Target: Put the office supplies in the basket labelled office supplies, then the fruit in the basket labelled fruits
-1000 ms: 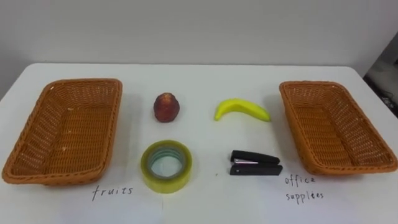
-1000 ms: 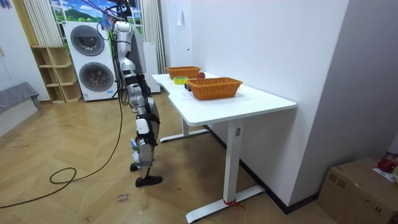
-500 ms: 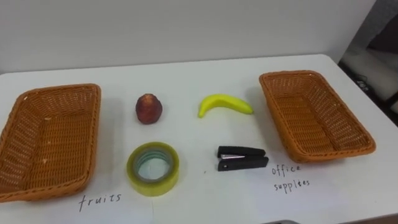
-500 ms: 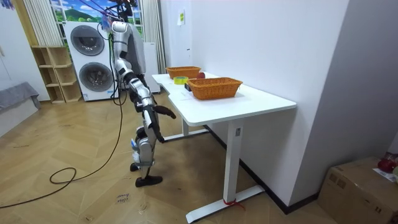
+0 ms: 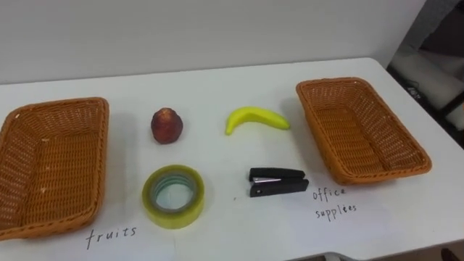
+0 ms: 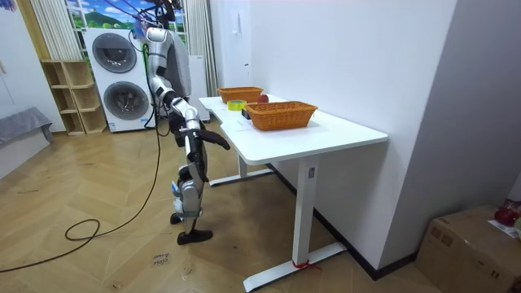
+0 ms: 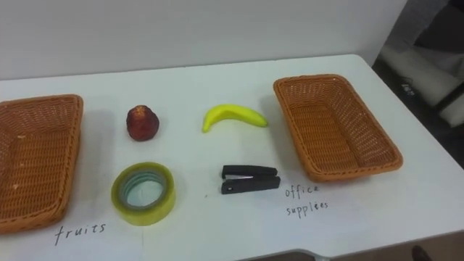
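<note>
Left eye view
Counter [image 5: 217, 87]: white, smooth and flat. Its far edge meets a pale wall; its right corner is open to dark floor.
Baskets, two: woven brown wicker, rectangular, with sloping walls. The left basket [image 5: 51, 167] and the right basket [image 5: 359, 130] sit at opposite ends, both empty.
Fruit, two: a round, dull-skinned red fruit [image 5: 167, 125] and a curved, glossy yellow banana [image 5: 256, 118], in the far row between the baskets.
Office supplies, two: a yellowish, translucent tape roll [image 5: 174, 215] lying flat, and a long, black stapler [image 5: 278, 182], in the near row.
Handwritten labels, two: one for fruit [image 5: 111, 234] before the left basket, one for office supplies [image 5: 335, 203] before the right basket.
Open room: bare counter lies around every item; none touch.

Room view
Right robot hand [image 6: 221, 145]: on a raised forearm, just short of the counter's long edge and higher than its top. The fingers are set wide open.
Task things from the robot hand: all lie beyond and below it on the counter, the right basket nearest the camera.
Stance: upright on a wooden floor [image 6: 98, 260], facing the counter.
Washing machines [image 6: 114, 73], two: stacked behind the robot.
Cardboard box [image 6: 472, 244], one: well apart, at the room view's right.

Right eye view
Tally: two baskets, two fruits, two supplies; each loose item lies on the counter outside the baskets.
</note>
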Controlling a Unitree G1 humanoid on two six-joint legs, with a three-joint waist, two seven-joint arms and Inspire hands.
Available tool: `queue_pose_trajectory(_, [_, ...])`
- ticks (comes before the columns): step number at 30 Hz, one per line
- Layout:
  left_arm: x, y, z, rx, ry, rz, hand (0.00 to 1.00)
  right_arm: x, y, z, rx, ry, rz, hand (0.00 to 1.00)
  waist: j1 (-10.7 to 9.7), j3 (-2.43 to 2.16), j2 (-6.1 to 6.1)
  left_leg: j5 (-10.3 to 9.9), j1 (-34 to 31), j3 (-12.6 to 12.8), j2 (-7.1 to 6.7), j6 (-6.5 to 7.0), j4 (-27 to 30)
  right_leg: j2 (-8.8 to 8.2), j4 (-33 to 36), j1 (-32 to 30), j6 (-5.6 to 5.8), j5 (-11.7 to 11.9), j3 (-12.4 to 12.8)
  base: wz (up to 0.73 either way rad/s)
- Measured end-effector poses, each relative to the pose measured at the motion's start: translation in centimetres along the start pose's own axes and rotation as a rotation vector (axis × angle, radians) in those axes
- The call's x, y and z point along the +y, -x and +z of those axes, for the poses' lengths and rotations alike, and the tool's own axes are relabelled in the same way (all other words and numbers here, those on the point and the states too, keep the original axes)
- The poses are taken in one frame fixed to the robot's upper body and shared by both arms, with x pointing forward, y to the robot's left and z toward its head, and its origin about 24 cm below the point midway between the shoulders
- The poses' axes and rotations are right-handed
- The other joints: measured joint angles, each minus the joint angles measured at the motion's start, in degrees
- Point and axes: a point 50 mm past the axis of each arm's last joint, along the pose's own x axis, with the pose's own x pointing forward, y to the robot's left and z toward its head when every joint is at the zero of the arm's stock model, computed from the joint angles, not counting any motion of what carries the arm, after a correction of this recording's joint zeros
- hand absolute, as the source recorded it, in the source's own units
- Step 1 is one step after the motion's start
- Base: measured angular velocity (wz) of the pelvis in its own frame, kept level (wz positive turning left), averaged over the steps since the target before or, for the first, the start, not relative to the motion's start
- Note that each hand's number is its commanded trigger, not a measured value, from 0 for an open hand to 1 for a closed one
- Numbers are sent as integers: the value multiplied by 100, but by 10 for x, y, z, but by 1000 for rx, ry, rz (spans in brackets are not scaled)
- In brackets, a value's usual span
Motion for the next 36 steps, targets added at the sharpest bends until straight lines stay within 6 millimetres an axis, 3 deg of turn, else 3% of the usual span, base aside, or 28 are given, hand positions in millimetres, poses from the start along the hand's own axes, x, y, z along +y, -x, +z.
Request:
queue_pose_trajectory(13, [2, 0, 4, -18, 20, -1, 0, 27, 19, 50, -169, -161, -25, 0, -10, 1, 7, 0, -28, 10, -2, 0, -3, 8, 20, -49, 2, -1, 11, 0])
queue_pose_trajectory(19, [8, -3, 5, -31, 24, 17, 0, 28, 20, 80, -284, -234, -63, 0, -1, 29, -109, 3, -95, -12, -4, -1, 10, 5, 82, -114, 0, -26, 0, 1])
queue_pose_trajectory(25, [11, -4, 9, -44, 23, 24, 0, 39, 39, 99, -402, -271, -21, 0, 1, 18, -169, 5, -209, -23, -9, 2, 27, -6, 104, -278, -5, -37, -13, -1])
queue_pose_trajectory(36, [11, -5, 3, -21, 2, 21, 0, 60, 71, 124, -607, -293, 80, 0, 35, 11, -161, 5, -190, -26, -1, 2, 16, 2, 187, -278, -8, -35, -18, 0])
